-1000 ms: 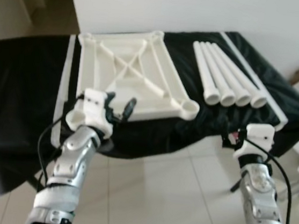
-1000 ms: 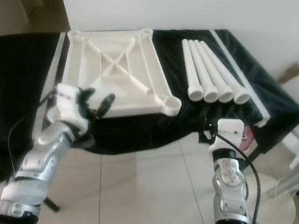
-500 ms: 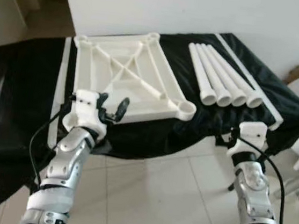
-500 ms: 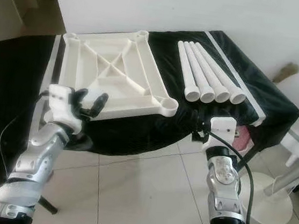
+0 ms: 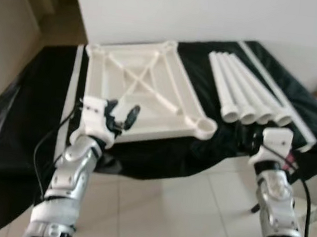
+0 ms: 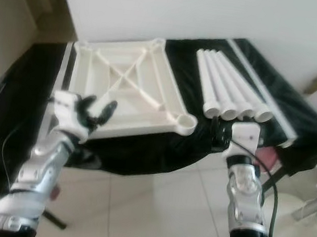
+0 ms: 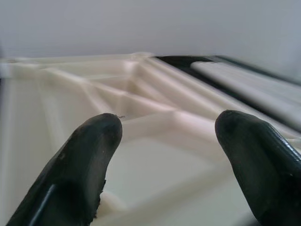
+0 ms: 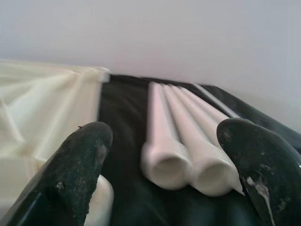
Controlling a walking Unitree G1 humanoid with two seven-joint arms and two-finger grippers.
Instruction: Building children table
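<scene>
A white ribbed tabletop (image 5: 145, 88) lies upside down on a bench draped in black cloth (image 5: 27, 115), with a round leg socket (image 5: 206, 125) at its near right corner. Several white tube legs (image 5: 244, 94) lie side by side to its right, open ends toward me. My left gripper (image 5: 121, 114) is open over the tabletop's near left edge; the left wrist view has its fingers (image 7: 89, 155) spread above the ribs. My right gripper (image 8: 162, 136) is open, level with the bench edge and facing the tube legs (image 8: 178, 141) between socket and tube ends.
A white wall stands right behind the bench. White strips (image 5: 276, 86) run along the cloth at the right and left sides. Pale tiled floor (image 5: 164, 216) lies under my arms. A white round-based stand (image 6: 303, 229) sits on the floor at the far right.
The whole picture has shifted, so the camera moved. Both grippers now sit slightly farther forward, the right one closer to the tube ends. Both stay open; nothing taken hold of.
</scene>
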